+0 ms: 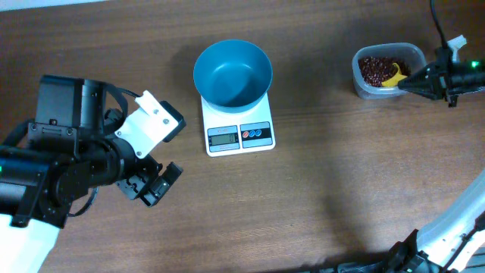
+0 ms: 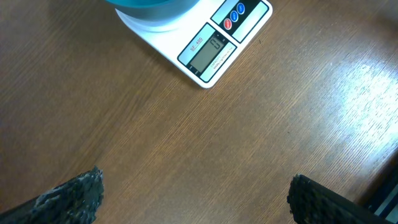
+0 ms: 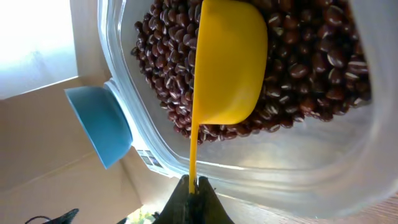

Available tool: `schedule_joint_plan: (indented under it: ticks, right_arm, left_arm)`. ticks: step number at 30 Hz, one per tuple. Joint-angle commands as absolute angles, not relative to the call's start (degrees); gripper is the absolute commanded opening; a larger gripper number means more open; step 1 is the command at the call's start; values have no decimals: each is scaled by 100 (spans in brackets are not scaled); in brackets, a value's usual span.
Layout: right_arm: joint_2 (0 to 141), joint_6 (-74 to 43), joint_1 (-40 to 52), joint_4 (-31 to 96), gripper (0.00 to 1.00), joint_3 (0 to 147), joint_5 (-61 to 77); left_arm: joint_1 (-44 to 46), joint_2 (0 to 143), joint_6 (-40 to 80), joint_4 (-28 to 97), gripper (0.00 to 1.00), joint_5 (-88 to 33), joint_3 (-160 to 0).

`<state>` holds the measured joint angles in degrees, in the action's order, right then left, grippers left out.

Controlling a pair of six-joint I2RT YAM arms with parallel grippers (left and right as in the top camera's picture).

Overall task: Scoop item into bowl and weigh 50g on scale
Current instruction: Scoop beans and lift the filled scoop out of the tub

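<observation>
The blue bowl (image 1: pixel 233 73) stands empty on the white scale (image 1: pixel 239 136) at the table's middle back. The red-brown beans (image 1: pixel 374 70) fill a clear tub (image 1: pixel 362 82) at the back right. My right gripper (image 1: pixel 415 82) is shut on the handle of a yellow scoop (image 1: pixel 392 76), whose cup lies in the beans. In the right wrist view the scoop (image 3: pixel 230 62) sits on its side among the beans (image 3: pixel 305 68), with my right gripper (image 3: pixel 194 184) pinching its handle; the bowl (image 3: pixel 99 124) shows at left. My left gripper (image 1: pixel 154 184) is open and empty left of the scale (image 2: pixel 205 43), fingers (image 2: pixel 196 196) wide apart.
The left arm's body (image 1: pixel 68 163) fills the front left. Part of the right arm (image 1: pixel 455 235) crosses the front right corner. The tub's near wall (image 3: pixel 280 171) stands between the right gripper and the beans.
</observation>
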<state>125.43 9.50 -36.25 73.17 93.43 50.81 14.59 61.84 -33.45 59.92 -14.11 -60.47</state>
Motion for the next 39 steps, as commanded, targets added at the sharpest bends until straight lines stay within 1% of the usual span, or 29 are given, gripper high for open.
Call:
schedule_joint_plan:
  ticks: [1, 3, 8, 12, 16, 21, 32, 34, 37, 39]
  right_arm:
    - [12835, 1229, -3638, 7199, 4, 9279, 5288]
    - [12866, 1470, -3640, 7179, 4, 9279, 5360]
    - [12866, 1492, -3640, 7264, 4, 9279, 5358]
    - [12866, 2366, -3651, 7634, 4, 9279, 5642]
    - [12866, 2377, -3693, 7634, 4, 9279, 5680]
    - [12866, 2515, -4163, 7568, 4, 9279, 5712]
    - [12866, 2727, -4176, 7614, 4, 9279, 6257]
    - [12866, 3011, -4185, 7848, 4, 9279, 6257]
    - [12866, 3026, -4322, 7983, 4, 9279, 6254]
    - [12866, 3293, -4475, 8226, 4, 9279, 6261]
  left_arm:
    - [1424, 6189, -3433, 5983, 99, -1413, -6003]
    - [1424, 6189, -3433, 5983, 99, -1413, -6003]
    - [1424, 6189, -3433, 5983, 99, -1413, -6003]
    - [1424, 6189, -3433, 5983, 99, -1413, -6003]
    - [1424, 6189, -3433, 5983, 99, -1413, -6003]
    - [1424, 6189, -3433, 5983, 99, -1413, -6003]
    - [1424, 6189, -3433, 5983, 99, -1413, -6003]
    - [1424, 6189, -3433, 5983, 99, -1413, -6003]
    - [1424, 6187, -3433, 5983, 99, -1413, -6003]
    - [1424, 6189, -3433, 5983, 99, -1413, -6003]
